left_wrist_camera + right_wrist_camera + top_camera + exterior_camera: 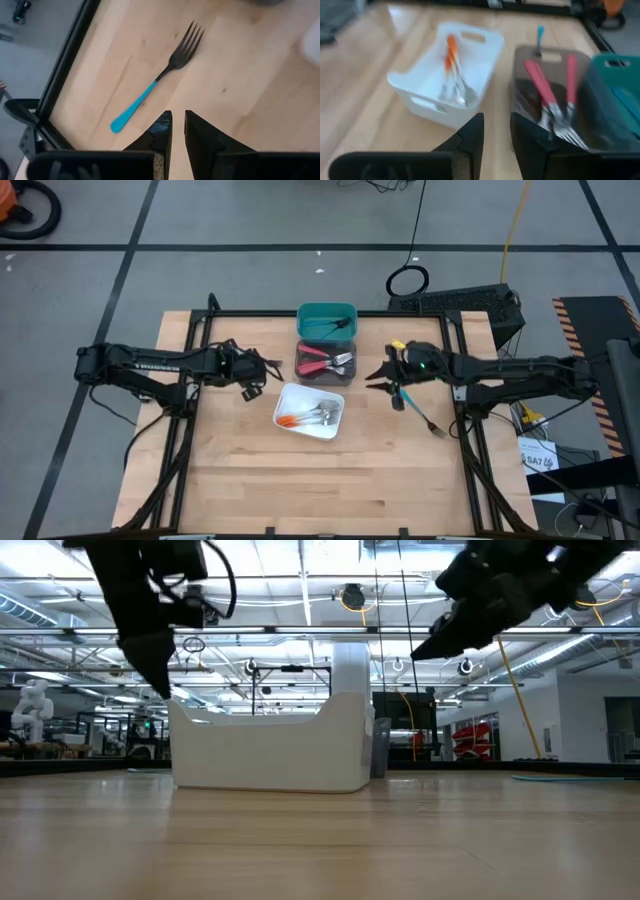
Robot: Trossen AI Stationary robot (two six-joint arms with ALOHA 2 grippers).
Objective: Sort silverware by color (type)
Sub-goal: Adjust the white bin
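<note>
The silverware is small forks. Orange-handled forks lie in a white bin [310, 412] [451, 75], and red-handled forks [545, 90] lie in a dark bin [324, 360]. A teal bin [326, 320] stands behind them. One blue-handled fork [157, 82] lies flat on the wood just ahead of my left gripper [178, 127] [250, 385], whose fingers are slightly apart with nothing between them. Another blue-handled fork [420, 412] lies on the table under my right arm. My right gripper [374, 380] [496, 135] hovers open and empty, right of the bins.
A black frame [65, 75] runs along the table's edge close to the fork by my left gripper. The three bins stand in a row from the far edge toward the table's middle. Bare wood lies across the near half [320, 490].
</note>
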